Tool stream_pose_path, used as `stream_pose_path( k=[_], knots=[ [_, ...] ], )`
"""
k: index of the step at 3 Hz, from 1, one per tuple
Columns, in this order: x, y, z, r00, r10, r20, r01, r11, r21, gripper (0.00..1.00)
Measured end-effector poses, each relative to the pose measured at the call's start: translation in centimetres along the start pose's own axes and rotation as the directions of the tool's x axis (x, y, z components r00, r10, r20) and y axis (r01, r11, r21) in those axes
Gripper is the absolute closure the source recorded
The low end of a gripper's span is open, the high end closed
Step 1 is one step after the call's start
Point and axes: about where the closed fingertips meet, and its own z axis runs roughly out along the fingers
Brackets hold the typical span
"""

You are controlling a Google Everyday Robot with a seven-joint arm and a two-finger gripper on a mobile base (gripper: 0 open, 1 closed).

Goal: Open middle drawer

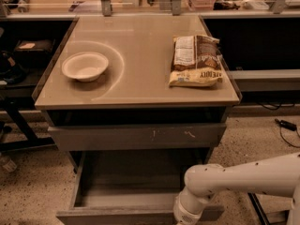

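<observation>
The middle drawer (131,193) is pulled out below the table top. Its shallow grey tray interior is exposed and its plain grey front (112,216) lies at the bottom edge of the view. My gripper (186,218) is at the drawer front's right part, at the very bottom of the frame. Only the white wrist shows, and the rest is cut off by the frame edge. My white arm (248,175) reaches in from the right.
Above the open drawer is a shut grey drawer front with white scratch marks (136,136). On the table top (140,64) sit a white bowl (84,65) at the left and a snack bag (196,60) at the right. Dark shelves flank the table, and cables lie on the floor at the right (283,124).
</observation>
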Motion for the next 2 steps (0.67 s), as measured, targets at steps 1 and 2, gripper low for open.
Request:
stream_pose_path(
  k=[1, 2],
  knots=[
    [-0.1, -0.1, 0.0, 1.000, 0.000, 0.000, 0.000, 1.0000, 0.000, 0.00],
    [1.7, 2.8, -0.1, 0.999, 0.030, -0.025, -0.031, 0.9986, -0.044, 0.00]
  ],
)
